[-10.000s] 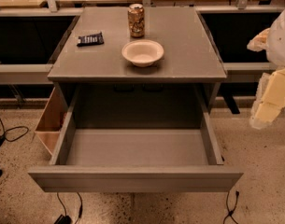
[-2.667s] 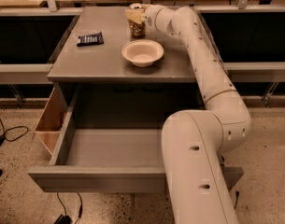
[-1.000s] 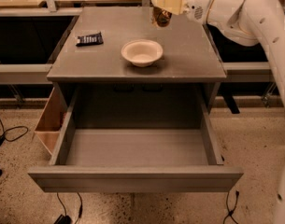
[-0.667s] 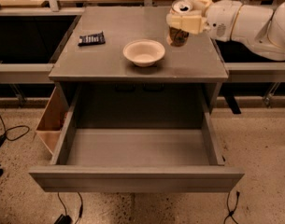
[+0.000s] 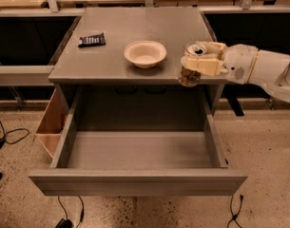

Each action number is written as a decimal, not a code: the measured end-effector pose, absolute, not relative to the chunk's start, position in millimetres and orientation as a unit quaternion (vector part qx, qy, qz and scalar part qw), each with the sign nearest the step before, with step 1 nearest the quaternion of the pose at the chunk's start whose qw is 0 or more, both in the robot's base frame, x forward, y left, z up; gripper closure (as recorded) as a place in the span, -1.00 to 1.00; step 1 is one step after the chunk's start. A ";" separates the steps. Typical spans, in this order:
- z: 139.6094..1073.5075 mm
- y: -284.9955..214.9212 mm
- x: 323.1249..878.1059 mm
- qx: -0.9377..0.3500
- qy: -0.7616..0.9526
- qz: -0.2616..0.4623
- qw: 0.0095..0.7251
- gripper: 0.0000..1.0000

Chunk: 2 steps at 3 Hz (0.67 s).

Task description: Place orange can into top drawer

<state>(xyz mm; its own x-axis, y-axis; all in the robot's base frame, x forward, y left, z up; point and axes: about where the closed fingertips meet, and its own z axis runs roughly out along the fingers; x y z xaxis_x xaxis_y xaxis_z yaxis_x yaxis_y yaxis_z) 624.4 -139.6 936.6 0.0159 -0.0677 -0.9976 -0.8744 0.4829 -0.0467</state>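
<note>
The orange can (image 5: pixel 189 74) has a mottled orange-brown label and a silver top with a pull tab. My gripper (image 5: pixel 201 61) is shut on the orange can and holds it upright in the air at the front right edge of the grey cabinet top (image 5: pixel 111 56), above the drawer's back right part. The top drawer (image 5: pixel 135 151) is pulled fully open below, wide, shallow and grey, with nothing in it. My white arm (image 5: pixel 263 70) reaches in from the right.
A white bowl (image 5: pixel 145 53) sits on the cabinet top near the front middle. A dark flat packet (image 5: pixel 91 40) lies at the left of the top. A tan wooden box (image 5: pixel 52 122) hangs on the cabinet's left side. Cables lie on the speckled floor.
My gripper took the can off the back of the cabinet top, lifted it, and carried it forward and down to the front right edge over the open drawer.
</note>
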 end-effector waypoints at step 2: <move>907.3 -133.5 620.0 -0.380 0.609 0.365 0.593 1.00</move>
